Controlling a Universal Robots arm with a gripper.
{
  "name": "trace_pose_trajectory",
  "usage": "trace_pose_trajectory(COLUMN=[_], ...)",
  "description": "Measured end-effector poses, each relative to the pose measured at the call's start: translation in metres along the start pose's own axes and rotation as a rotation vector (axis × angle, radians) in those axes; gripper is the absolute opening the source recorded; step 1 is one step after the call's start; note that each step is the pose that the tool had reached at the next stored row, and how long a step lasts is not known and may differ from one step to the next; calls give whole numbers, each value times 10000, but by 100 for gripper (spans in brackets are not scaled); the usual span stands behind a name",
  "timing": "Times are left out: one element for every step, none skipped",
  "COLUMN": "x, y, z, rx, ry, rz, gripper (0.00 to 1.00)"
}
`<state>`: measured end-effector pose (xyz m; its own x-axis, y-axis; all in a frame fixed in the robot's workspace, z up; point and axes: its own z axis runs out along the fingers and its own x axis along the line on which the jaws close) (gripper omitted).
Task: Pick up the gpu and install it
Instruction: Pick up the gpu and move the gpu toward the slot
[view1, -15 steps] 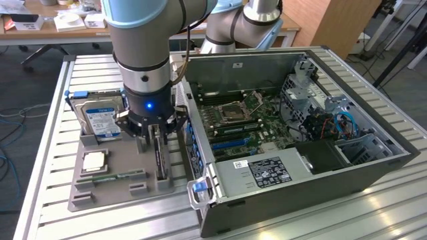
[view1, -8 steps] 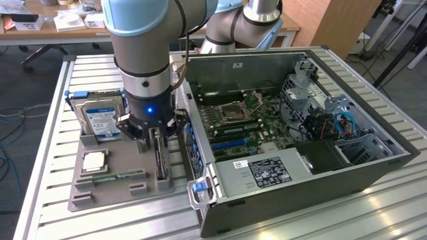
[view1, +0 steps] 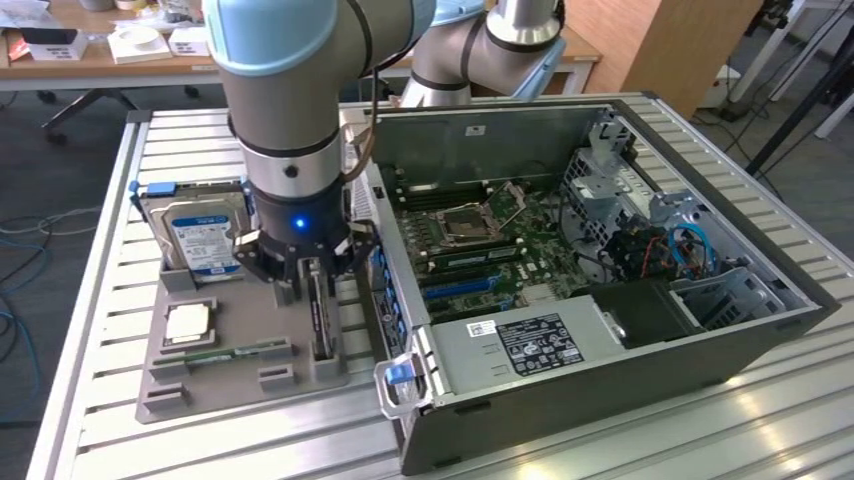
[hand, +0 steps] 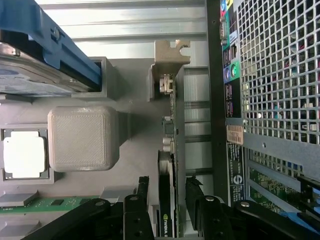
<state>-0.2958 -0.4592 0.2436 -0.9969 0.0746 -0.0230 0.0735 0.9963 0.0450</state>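
Observation:
The gpu (view1: 322, 322) stands on its long edge in a slot of the grey parts tray (view1: 214, 388), next to the open computer case (view1: 601, 350). In the wrist view the gpu (hand: 173, 145) is a thin card with a metal bracket at its far end and a black fan face. My gripper (view1: 306, 287) is lowered straight over it. The gripper (hand: 169, 184) is open, with one black finger (hand: 143, 192) on each side of the card. A narrow gap shows on the fan side. The other finger sits just off the board side, with a similar gap.
A silver hard drive (view1: 200, 240) in a blue carrier stands at the tray's back. A CPU (view1: 187, 322) and a green RAM stick (view1: 235, 353) lie in the tray. The motherboard (view1: 467, 240) lies exposed inside the case. The case's mesh rear panel (hand: 280, 65) runs close beside the gpu.

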Motion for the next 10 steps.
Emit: trace_pose_trajectory(x=[0, 0, 0, 0, -1, -1, -1, -1, 0, 0], y=[-8, -15, -17, -17, -17, -17, -17, -18, -19, -19], z=[0, 0, 0, -1, -1, -1, 0, 5, 14, 25], rx=[-1, 0, 0, 0, 0, 0, -1, -2, -2, -1], ry=[-1, -1, -1, -1, -1, -1, -1, -2, -2, -2], rz=[-1, -2, -3, -2, -2, -2, -2, -3, -3, -3], gripper=[43, 43, 43, 43, 43, 43, 43, 43, 43, 43])
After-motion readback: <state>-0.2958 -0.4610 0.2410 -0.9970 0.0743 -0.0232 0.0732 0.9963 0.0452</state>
